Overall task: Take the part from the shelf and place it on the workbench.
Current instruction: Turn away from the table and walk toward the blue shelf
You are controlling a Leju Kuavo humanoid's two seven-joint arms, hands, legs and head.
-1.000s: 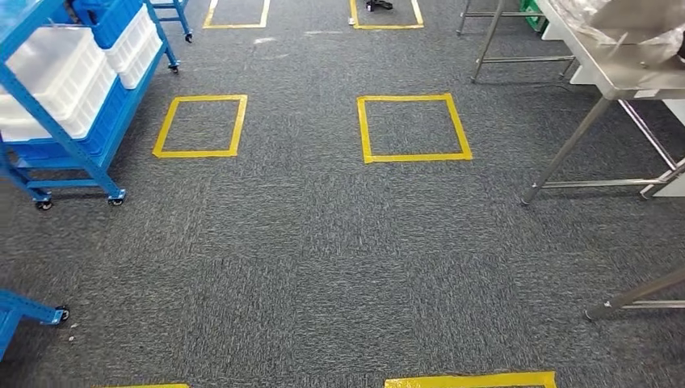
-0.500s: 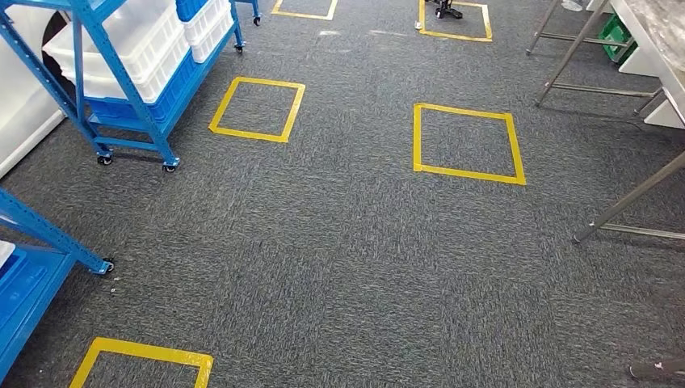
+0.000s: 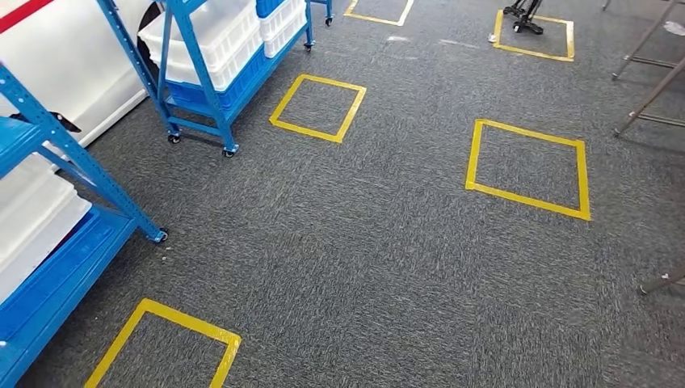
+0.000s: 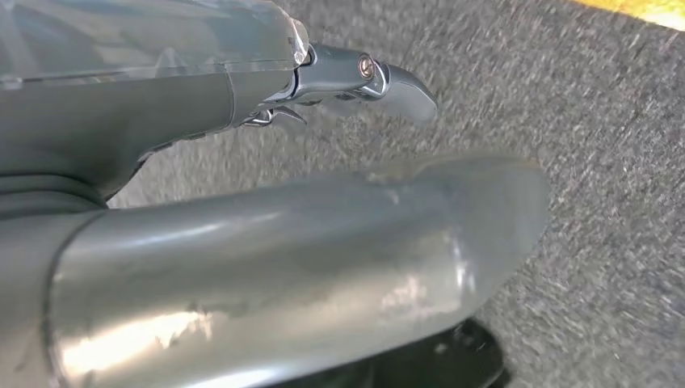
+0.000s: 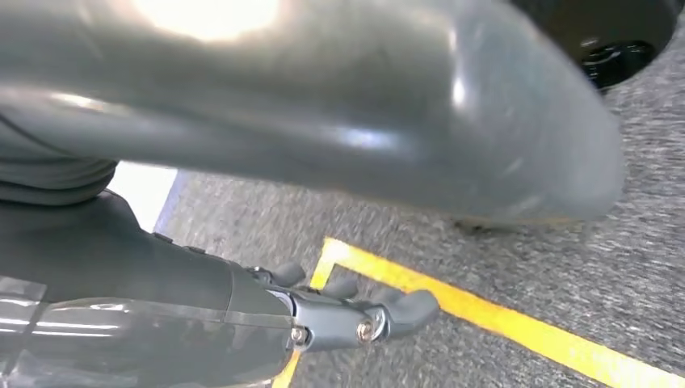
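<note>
Now both hands hang empty, left hand point(image 4: 355, 242) and right hand point(image 5: 355, 315) loosely spread; the blue shelf cart point(image 3: 73, 202) sits close, so clipping its castor point(image 3: 161, 236) is the danger.

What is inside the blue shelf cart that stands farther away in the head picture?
The blue shelf cart holds white plastic bins stacked on its levels. What lies in the bins cannot be seen; their walls cover it, and the top of the cart is cut off.

Floor point(image 3: 388, 267): dark grey, speckled carpet
Tape squares point(image 3: 527, 168): yellow outlines
Shelf point(image 3: 206, 77): blue frame
Bins point(image 3: 218, 36): white
Left hand point(image 4: 266, 267): glossy grey
</note>
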